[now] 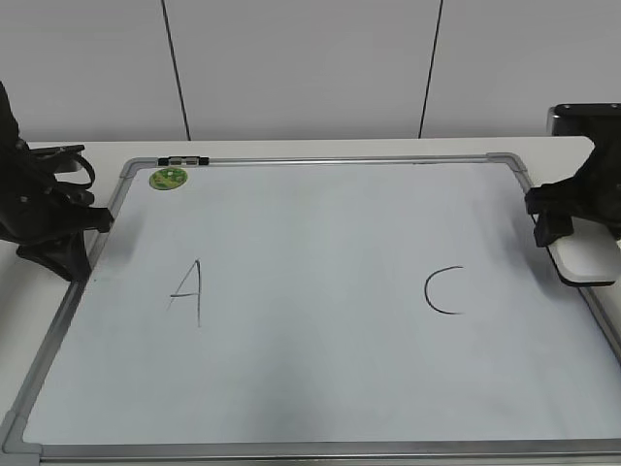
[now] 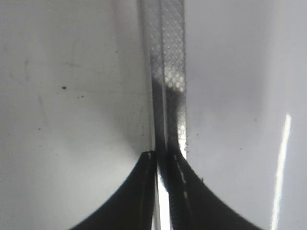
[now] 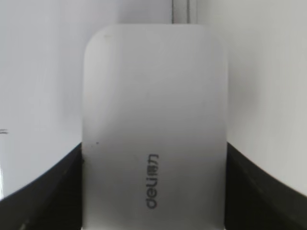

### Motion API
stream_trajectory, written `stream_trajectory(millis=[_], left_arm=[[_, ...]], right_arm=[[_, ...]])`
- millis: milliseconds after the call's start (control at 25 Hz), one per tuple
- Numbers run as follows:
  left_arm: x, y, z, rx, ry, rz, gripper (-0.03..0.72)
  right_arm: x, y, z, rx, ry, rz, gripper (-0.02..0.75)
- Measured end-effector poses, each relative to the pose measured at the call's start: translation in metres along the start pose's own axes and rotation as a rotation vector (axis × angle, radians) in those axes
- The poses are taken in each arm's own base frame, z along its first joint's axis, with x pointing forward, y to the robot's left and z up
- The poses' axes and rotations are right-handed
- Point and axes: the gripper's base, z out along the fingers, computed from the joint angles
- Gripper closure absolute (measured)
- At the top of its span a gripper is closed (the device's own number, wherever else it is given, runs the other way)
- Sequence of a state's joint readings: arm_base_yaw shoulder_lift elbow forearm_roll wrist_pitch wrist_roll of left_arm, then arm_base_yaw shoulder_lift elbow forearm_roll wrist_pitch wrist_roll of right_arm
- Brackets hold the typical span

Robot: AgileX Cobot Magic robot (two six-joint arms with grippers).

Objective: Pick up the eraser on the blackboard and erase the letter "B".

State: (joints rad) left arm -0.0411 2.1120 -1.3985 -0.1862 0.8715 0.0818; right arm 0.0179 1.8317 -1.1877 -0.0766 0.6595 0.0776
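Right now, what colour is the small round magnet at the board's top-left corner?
Green with a yellowish centre, the small round magnet shows best in the exterior view.

Matt white plastic eraser (image 3: 153, 129); glossy board (image 1: 320, 291), metal-framed.

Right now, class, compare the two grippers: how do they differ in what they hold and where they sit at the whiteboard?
The right gripper has its fingers on either side of the white eraser; the left gripper holds nothing, its fingers nearly together over the board's grey frame. The right gripper sits at the whiteboard's right edge, the left at its left edge. Both are dark and stay off the letters A and C.
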Motion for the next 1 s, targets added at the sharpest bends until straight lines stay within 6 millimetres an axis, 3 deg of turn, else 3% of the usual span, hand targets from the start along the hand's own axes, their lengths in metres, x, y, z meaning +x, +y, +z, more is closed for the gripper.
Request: stream_trajectory(millis=[480, 720, 1000], left_arm=[[0.000, 0.000, 0.000, 0.000, 0.000, 0.002, 0.633], [0.000, 0.000, 0.000, 0.000, 0.000, 0.002, 0.633], [0.000, 0.000, 0.000, 0.000, 0.000, 0.002, 0.631]], right_arm=[[-0.002, 0.003, 0.040, -0.025, -0.012, 0.029, 0.200], [-0.003, 0.004, 0.046, -0.028, -0.019, 0.032, 0.195], [-0.006, 0.004, 0.047, -0.030, -0.048, 0.033, 0.096]])
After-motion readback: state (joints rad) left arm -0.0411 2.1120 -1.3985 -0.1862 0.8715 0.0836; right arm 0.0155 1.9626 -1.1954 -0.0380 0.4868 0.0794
